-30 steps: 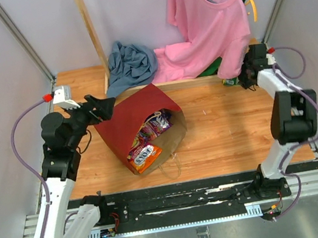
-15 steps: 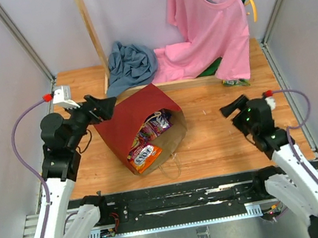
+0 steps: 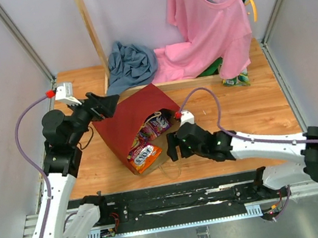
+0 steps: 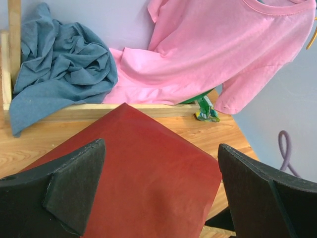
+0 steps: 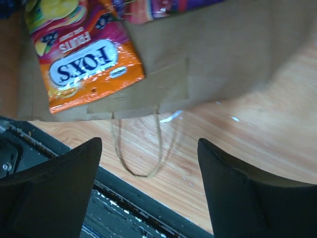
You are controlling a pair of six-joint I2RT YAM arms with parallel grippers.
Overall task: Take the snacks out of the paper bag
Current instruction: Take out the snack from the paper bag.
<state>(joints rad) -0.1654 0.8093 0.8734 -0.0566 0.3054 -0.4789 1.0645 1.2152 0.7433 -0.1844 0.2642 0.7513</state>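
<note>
The paper bag [image 3: 134, 116] lies on its side, dark red side up, with its brown mouth facing the front right. Snacks show in the mouth: an orange Fox's packet [image 3: 146, 155] [image 5: 89, 62] and a purple packet [image 3: 158, 122] behind it. A green-yellow packet [image 3: 236, 80] [image 4: 206, 115] lies at the back right under the shirt. My left gripper [image 3: 110, 105] [image 4: 161, 193] is open above the bag's red side [image 4: 148, 168]. My right gripper [image 3: 172, 149] [image 5: 148, 188] is open and empty just in front of the bag's lip [image 5: 223, 54], over its twine handle [image 5: 143, 148].
A pink shirt [image 3: 209, 17] hangs at the back right and a blue-grey cloth [image 3: 130, 62] lies bunched at the back behind a low wooden rail [image 3: 141, 88]. A wooden post [image 3: 89, 32] stands at the back. The black base rail [image 3: 179, 198] runs along the table's front edge.
My right arm swung from the back right by the pink shirt to the front of the bag's mouth. The left arm and the bag barely moved.
</note>
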